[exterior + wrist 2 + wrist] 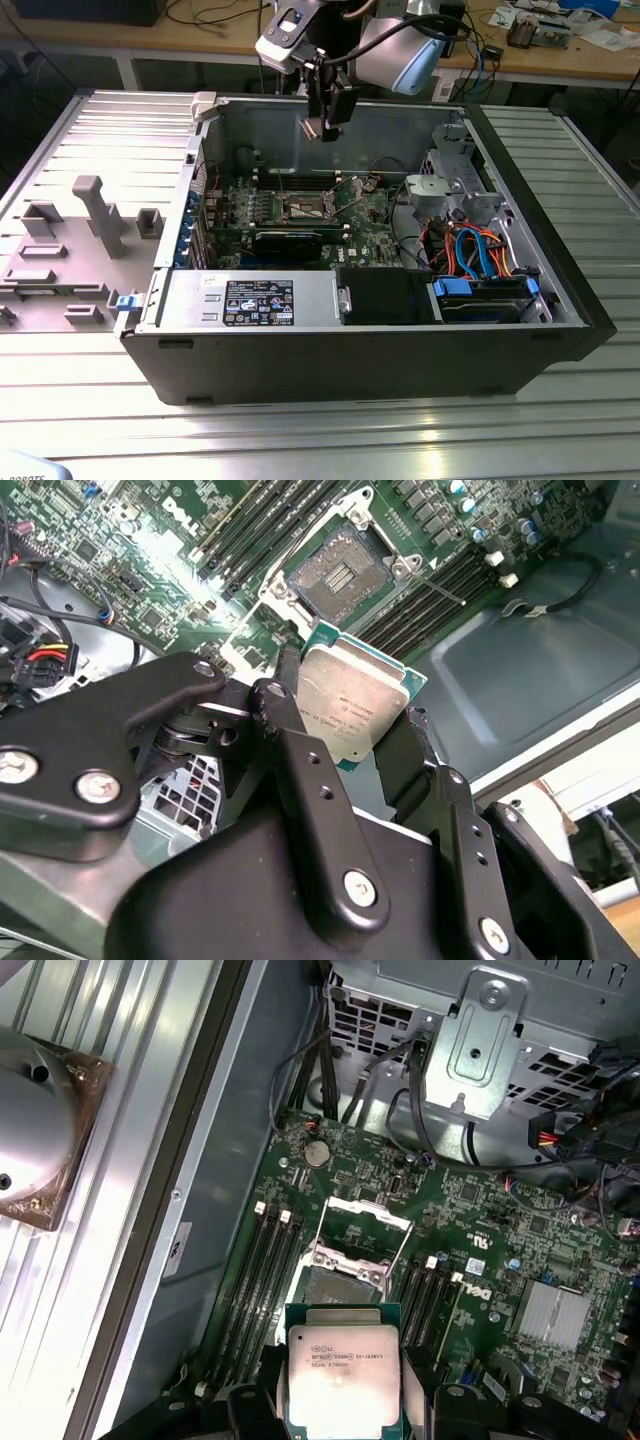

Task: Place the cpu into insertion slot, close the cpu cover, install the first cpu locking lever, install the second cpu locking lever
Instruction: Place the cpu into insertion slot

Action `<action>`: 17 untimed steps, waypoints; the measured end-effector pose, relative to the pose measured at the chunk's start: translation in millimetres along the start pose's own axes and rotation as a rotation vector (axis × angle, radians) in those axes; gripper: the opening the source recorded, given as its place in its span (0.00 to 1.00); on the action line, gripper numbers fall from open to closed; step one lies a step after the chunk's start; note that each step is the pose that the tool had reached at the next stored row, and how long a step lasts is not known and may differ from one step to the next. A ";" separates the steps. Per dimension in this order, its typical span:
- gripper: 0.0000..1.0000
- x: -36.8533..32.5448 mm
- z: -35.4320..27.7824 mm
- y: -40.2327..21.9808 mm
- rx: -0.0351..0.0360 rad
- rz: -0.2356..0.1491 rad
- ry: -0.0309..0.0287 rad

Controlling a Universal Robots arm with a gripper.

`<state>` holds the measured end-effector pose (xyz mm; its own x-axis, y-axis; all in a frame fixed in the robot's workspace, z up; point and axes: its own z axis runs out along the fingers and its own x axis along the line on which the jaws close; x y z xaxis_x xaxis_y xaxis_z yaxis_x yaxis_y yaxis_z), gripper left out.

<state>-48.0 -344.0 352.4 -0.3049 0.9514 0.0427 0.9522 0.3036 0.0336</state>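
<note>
We see the arm (pixel 395 52) reaching in from above the open computer case (pixel 350 360), which stands on the ribbed metal worktop (pixel 300 440). Its jaws are closed on the chip (pixel 355 705), gripping it by two opposite edges. In both wrist views the chip's (pixel 343 1375) dull grey metal face is turned towards the camera.

In the exterior view the jaws hang in the air at about the height of the case's upper rim, over the green board (pixel 375 215). The chip is held clear of everything below it.

The socket (pixel 345 1285) sits well below the chip. Its dark centre is uncovered, as the second wrist view (pixel 338 572) also shows. The cover (pixel 368 1210) is swung up, a thin shiny frame tilted away from the socket on its right side in the exterior view. We cannot make out how the two levers lie.

Long black memory slots (pixel 258 1280) run along both sides of the socket. A grey moulded tray (pixel 70 250) lies on the worktop just beside the case, at the exterior view's left.
</note>
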 end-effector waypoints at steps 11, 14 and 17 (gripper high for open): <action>0.54 0.1 3.4 -1.0 -0.0047 0.108 -0.0036; 0.54 0.1 4.3 -1.0 -0.0058 0.134 -0.0045; 0.54 0.0 5.1 -1.1 -0.0066 0.155 -0.0052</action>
<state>-49.0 -344.1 347.3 -0.1546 0.9871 0.0427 0.9876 0.1532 0.0337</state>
